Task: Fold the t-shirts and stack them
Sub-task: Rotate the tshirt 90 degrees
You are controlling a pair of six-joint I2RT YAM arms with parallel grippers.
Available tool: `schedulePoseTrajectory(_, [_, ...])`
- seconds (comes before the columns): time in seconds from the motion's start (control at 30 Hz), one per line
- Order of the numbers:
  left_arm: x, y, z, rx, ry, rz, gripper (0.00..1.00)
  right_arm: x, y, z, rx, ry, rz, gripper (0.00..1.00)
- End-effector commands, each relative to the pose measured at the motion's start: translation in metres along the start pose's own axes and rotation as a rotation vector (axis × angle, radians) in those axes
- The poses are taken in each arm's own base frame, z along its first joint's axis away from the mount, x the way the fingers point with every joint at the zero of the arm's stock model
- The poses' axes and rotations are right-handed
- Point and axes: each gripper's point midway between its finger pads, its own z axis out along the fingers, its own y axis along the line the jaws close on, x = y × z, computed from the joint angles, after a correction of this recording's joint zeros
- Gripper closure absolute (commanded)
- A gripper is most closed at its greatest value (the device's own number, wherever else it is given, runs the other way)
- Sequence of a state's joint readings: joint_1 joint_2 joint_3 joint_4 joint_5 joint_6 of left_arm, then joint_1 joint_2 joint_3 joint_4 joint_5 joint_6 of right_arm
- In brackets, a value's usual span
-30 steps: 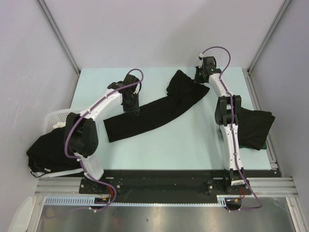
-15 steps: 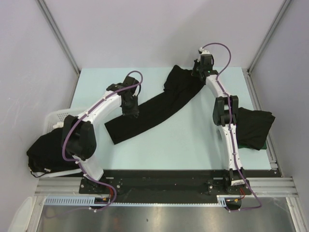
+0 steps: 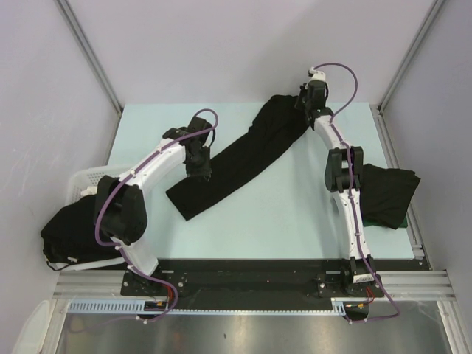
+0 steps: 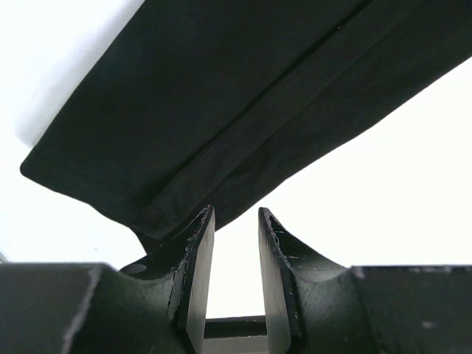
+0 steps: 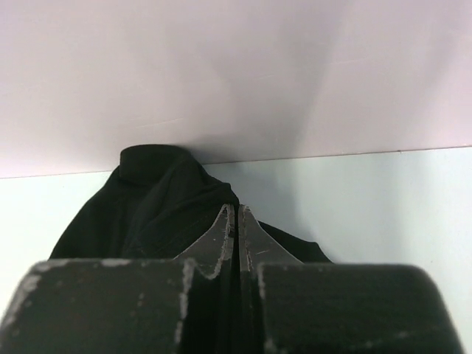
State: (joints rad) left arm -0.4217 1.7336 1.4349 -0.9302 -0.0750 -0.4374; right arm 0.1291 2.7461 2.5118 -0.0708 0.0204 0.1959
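While both arms reach out over the pale mint-green table top (image 3: 295, 214), 1 long black soft-cloth t-shirt (image 3: 243, 158) lies stretched across the table's middle as a narrow diagonal band. Its lower end points toward the table's near-left part, and its upper end is bunched at the table's far edge. A rumpled black t-shirt heap (image 3: 70, 232) sits just off the table's left edge, spilling over the white slotted plastic basket (image 3: 85, 179), of which only the far corner shows. A flat black t-shirt pile (image 3: 387, 193) rests at the table's right edge, partly hidden behind the right arm.

The left gripper (image 4: 234, 215) hangs over the table's left-centre, at the long shirt's left-hand edge. Its 2 fingers stand apart with bare table visible between them, gripping nothing, and a corner of the cloth passes behind 1 finger. The right gripper (image 5: 236, 209) is at the table's far edge, its 2 fingers pressed together and clamped on the bunched upper end of the long shirt.
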Motion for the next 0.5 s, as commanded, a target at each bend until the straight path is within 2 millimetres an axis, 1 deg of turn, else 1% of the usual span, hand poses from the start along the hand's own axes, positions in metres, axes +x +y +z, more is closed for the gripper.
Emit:
schedulePoseTrajectory(0.0, [-0.003,-0.003,-0.008,0.008,-0.026,-0.011,0.65,-0.04,-0.003,0.003,0.025,-0.145,0.009,0.91])
schedulePoseTrajectory(0.03, [-0.002,-0.003,-0.008,0.008,-0.022,-0.013,0.65,-0.032,-0.004,0.004,0.031,-0.131,0.002,0.81])
schedulePoseTrajectory(0.1, [-0.002,-0.004,-0.008,0.014,-0.023,-0.011,0.65,-0.035,-0.004,0.002,0.031,-0.14,-0.005,0.77])
schedulePoseTrajectory(0.13, [-0.002,-0.004,-0.009,0.014,-0.024,-0.011,0.65,-0.029,-0.008,0.002,0.043,-0.127,-0.008,0.64])
schedulePoseTrajectory(0.17, [-0.002,-0.005,-0.009,0.018,-0.025,-0.01,0.65,-0.03,-0.008,0.002,0.043,-0.133,-0.007,0.54])
schedulePoseTrajectory(0.2, [-0.002,-0.004,-0.01,0.019,-0.026,-0.009,0.65,-0.03,-0.01,0.001,0.044,-0.135,-0.008,0.51])
schedulePoseTrajectory(0.23, [-0.001,-0.004,-0.011,0.021,-0.027,-0.007,0.65,-0.036,-0.01,-0.001,0.042,-0.145,-0.007,0.4])
schedulePoseTrajectory(0.27, [0.0,-0.003,-0.011,0.016,-0.024,-0.002,0.65,-0.036,-0.009,-0.002,0.034,-0.14,-0.009,0.33])
schedulePoseTrajectory(0.3, [0.003,-0.001,-0.011,0.013,-0.018,0.0,0.65,-0.04,-0.01,-0.004,0.033,-0.144,-0.007,0.28])
schedulePoseTrajectory(0.33, [0.005,0.001,-0.013,0.011,-0.018,0.004,0.64,-0.05,-0.008,-0.009,0.028,-0.15,-0.008,0.19])
schedulePoseTrajectory(0.37, [0.008,0.002,-0.013,0.008,-0.016,0.005,0.64,-0.052,-0.008,-0.011,0.023,-0.145,-0.013,0.16])
schedulePoseTrajectory(0.4, [0.015,0.007,-0.01,-0.008,-0.002,0.008,0.64,-0.057,-0.007,-0.015,0.018,-0.146,-0.012,0.14])
schedulePoseTrajectory(0.43, [0.016,0.009,-0.014,-0.011,-0.01,0.003,0.64,-0.077,-0.001,-0.027,0.011,-0.166,-0.016,0.09])
schedulePoseTrajectory(0.47, [0.02,0.011,-0.013,-0.019,-0.007,-0.001,0.64,-0.072,-0.001,-0.032,0.008,-0.143,-0.022,0.08])
